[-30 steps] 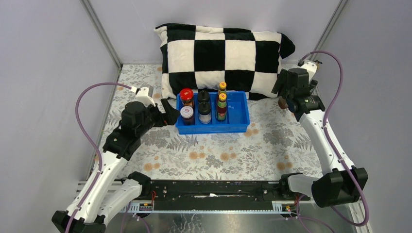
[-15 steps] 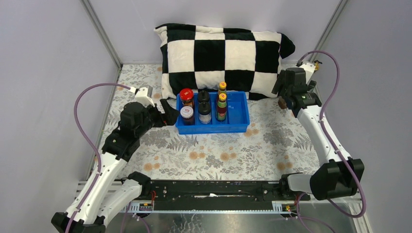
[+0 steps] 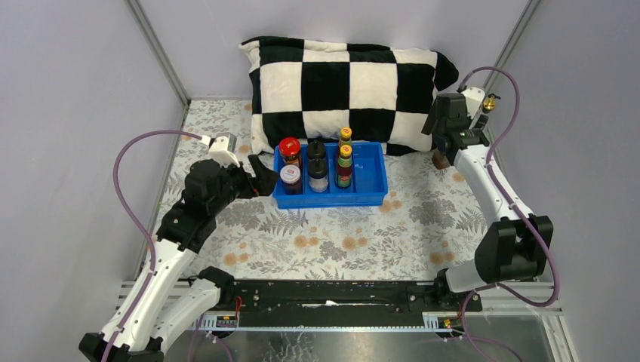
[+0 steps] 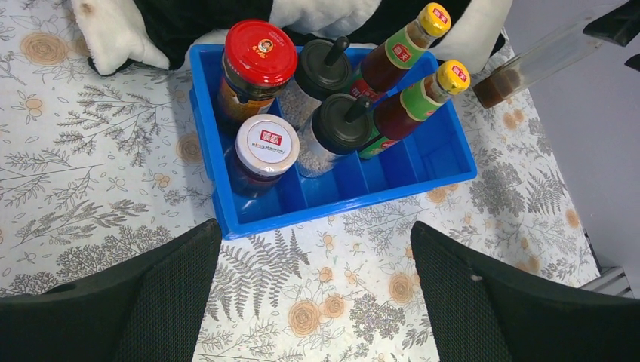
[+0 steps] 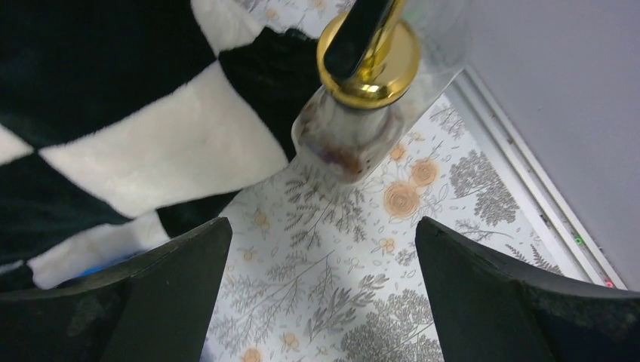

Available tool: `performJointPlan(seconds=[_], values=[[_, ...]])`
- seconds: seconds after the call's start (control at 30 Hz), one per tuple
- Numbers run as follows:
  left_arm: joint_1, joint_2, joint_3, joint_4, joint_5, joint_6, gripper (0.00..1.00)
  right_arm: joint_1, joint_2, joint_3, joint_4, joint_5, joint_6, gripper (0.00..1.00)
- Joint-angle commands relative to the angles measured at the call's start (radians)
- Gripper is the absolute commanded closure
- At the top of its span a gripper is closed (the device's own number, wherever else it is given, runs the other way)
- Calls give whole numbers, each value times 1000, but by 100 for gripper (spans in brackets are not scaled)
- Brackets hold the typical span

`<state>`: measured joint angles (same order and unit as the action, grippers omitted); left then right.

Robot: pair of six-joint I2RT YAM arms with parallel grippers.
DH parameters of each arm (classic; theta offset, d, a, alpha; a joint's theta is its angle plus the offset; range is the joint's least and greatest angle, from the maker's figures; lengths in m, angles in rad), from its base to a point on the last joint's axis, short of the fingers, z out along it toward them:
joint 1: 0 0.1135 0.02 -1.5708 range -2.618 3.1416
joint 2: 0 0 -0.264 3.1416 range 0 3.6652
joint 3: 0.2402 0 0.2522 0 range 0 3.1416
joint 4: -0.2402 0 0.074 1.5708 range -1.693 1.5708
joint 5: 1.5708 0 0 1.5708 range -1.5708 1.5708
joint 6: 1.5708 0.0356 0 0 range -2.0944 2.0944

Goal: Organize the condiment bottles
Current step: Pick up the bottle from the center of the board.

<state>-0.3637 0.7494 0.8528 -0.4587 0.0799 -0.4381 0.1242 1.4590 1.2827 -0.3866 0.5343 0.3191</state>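
Gold-spouted glass bottle (image 5: 355, 128) stands just beyond the right gripper (image 5: 321, 226), jaws spread wide, nothing touching it; left gripper (image 4: 315, 226), equally agape, hovers beside the blue tray (image 4: 355, 202).

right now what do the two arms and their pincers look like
Both the left arm and the right arm have white links and bulky black joint housings. A purple cable loops along each one. The left pincer and the right pincer each have two broad, matte black fingers with rounded tips.
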Motion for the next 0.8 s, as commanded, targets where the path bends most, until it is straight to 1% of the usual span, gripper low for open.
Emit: performJointPlan(seconds=[0.0,0.27,0.77], values=[[0,-17,4,26,27,16,1,-5,23,63,66,137,31,0],[0,-28,0,28,32,15,1,-5,88,76,101,203,94,0],[7,-36,-1,13,42,32,1,5,188,12,196,303,199,0]])
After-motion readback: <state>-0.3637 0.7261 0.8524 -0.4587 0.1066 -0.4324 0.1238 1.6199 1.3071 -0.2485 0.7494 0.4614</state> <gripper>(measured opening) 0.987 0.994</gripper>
